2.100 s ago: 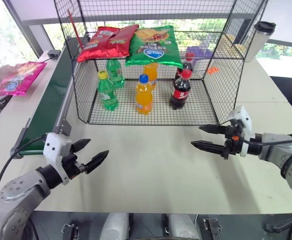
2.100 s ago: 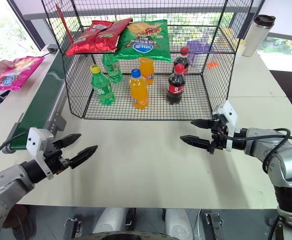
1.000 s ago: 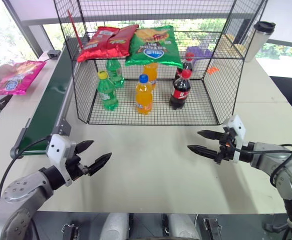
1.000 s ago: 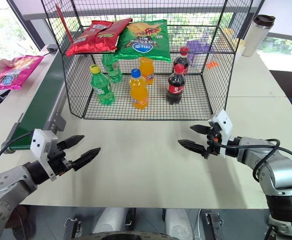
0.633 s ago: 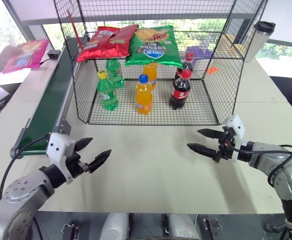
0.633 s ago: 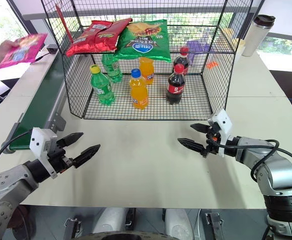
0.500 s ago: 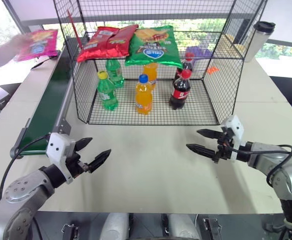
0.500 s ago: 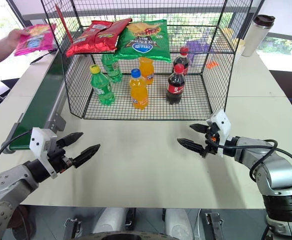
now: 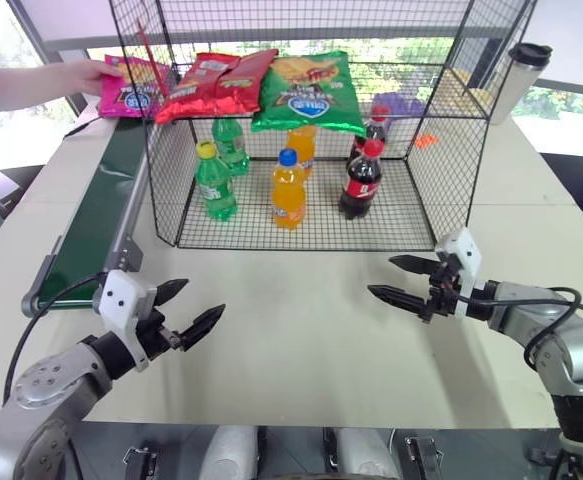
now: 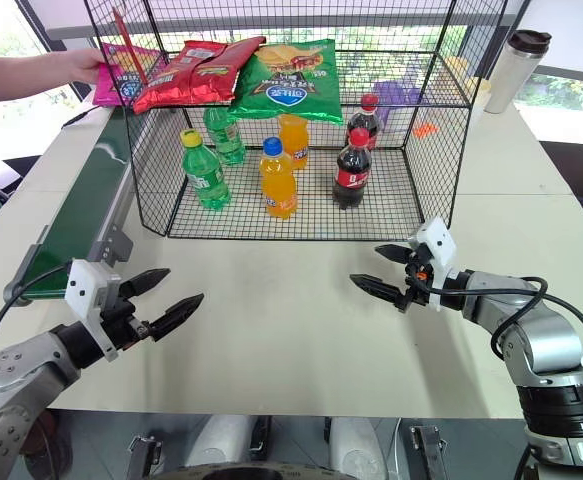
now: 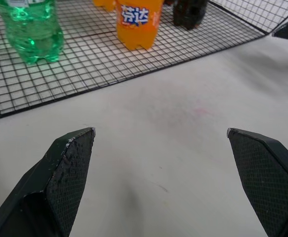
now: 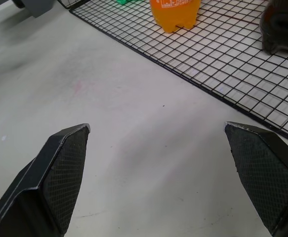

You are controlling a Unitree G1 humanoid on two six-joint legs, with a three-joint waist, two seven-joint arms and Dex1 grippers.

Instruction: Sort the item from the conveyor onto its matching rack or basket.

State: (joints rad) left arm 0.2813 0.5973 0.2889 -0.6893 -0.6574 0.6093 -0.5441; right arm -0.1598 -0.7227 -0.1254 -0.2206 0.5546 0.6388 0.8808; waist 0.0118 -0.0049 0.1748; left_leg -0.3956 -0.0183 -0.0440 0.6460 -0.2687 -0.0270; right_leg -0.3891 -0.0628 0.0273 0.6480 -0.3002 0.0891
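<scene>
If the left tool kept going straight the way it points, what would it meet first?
Probably bare table: the open left tool aims slightly downward toward the middle, short of the black wire rack. Depth is hard to judge.

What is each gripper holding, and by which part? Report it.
Nothing. The left gripper and right gripper are both open and empty above the table. The pink snack bag is in a person's hand, gripped at its outer edge, by the rack.
</scene>
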